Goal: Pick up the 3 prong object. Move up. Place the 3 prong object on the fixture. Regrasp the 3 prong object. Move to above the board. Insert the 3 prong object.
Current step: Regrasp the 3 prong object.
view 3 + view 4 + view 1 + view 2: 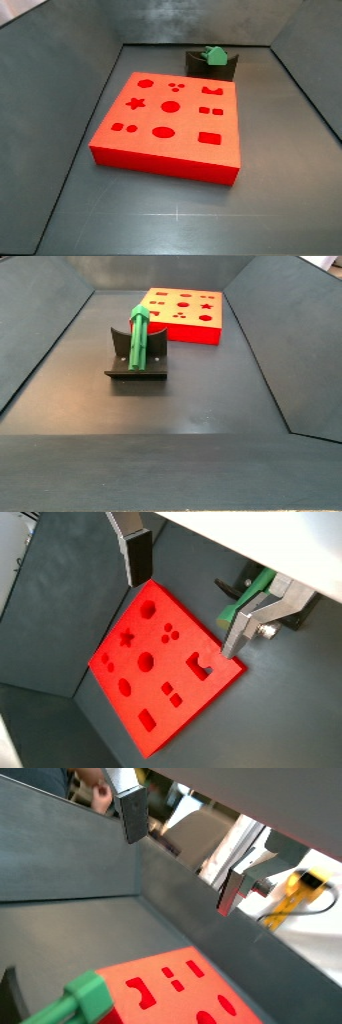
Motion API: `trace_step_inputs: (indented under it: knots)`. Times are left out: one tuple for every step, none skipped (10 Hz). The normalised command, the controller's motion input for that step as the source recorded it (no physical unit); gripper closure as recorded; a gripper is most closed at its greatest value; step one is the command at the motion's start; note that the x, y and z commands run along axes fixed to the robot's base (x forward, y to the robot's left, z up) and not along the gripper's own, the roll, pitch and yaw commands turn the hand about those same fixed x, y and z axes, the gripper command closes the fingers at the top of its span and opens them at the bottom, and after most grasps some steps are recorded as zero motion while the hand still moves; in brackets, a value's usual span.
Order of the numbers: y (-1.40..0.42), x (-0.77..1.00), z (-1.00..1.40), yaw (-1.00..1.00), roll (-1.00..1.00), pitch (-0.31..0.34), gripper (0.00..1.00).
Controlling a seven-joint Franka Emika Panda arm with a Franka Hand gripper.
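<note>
The green 3 prong object (pixel 139 331) leans upright in the dark fixture (pixel 135 360), also seen in a side view as the 3 prong object (pixel 213 56) atop the fixture (pixel 214 68) behind the red board (pixel 167 120). In both wrist views my gripper (pixel 187 597) (pixel 182 856) is open, with nothing between its fingers. It hangs over the board (pixel 160 662), near its edge. The green piece (pixel 254 597) lies beyond one finger (pixel 241 632), apart from it. Neither side view shows the gripper.
Dark sloped walls (pixel 67 90) enclose the grey floor (pixel 201 406). The board (pixel 187 311) sits towards one end, the fixture close beside it. Outside the wall a yellow item (pixel 297 893) shows in a wrist view.
</note>
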Motion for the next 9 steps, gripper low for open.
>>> trace_step_inputs:
  knots:
    - [-0.13,0.00,0.07,0.03,1.00,0.020,0.00]
    - [-0.08,0.00,0.05,0.03,1.00,0.021,0.00]
    - [-0.06,-0.01,0.04,0.03,1.00,0.020,0.00]
    - [-0.05,-0.01,0.03,0.03,1.00,0.018,0.00]
    - [-0.04,-0.02,0.02,0.03,1.00,0.014,0.00]
    - [-0.02,-0.02,0.01,0.03,1.00,0.011,0.00]
    - [-0.02,-0.02,0.01,0.03,1.00,0.006,0.00]
    - [-0.02,-0.02,0.01,0.03,1.00,0.003,0.00]
    - [-0.02,-0.01,0.00,0.03,1.00,-0.001,0.00]
